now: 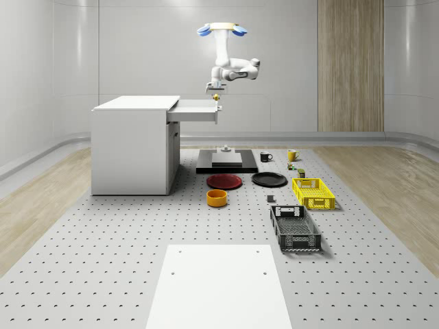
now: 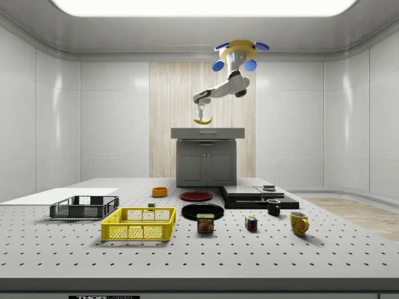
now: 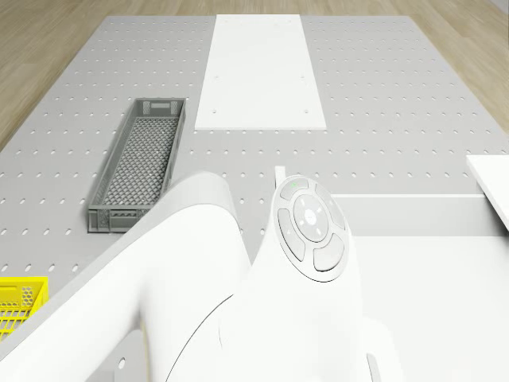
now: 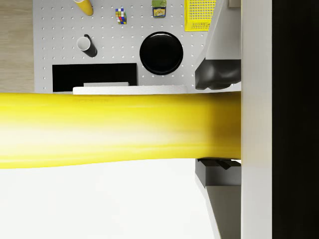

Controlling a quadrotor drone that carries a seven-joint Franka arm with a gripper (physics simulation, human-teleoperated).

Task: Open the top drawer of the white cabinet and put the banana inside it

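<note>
The white cabinet (image 1: 134, 144) stands on the table with its top drawer (image 1: 195, 112) pulled out toward the whole-scene view's right. The drone (image 1: 221, 29) hovers above the drawer's outer end, its arm bent down. My gripper (image 1: 215, 89) is shut on the yellow banana (image 1: 217, 97), which hangs just above the drawer's front edge. From the side, the banana (image 2: 203, 121) hangs under the gripper (image 2: 201, 113), a little above the cabinet (image 2: 207, 152). At the wrist, the banana (image 4: 119, 129) lies crosswise between the two fingers (image 4: 217, 74), above the drawer's white floor (image 4: 99, 199).
On the table past the drawer lie a black platform (image 1: 227, 163), a red plate (image 1: 224, 181), a black plate (image 1: 269, 179), an orange bowl (image 1: 217, 197), mugs (image 1: 266, 156), a yellow basket (image 1: 313, 192) and a dark grey crate (image 1: 295, 227). A white sheet (image 1: 218, 284) lies nearer the front.
</note>
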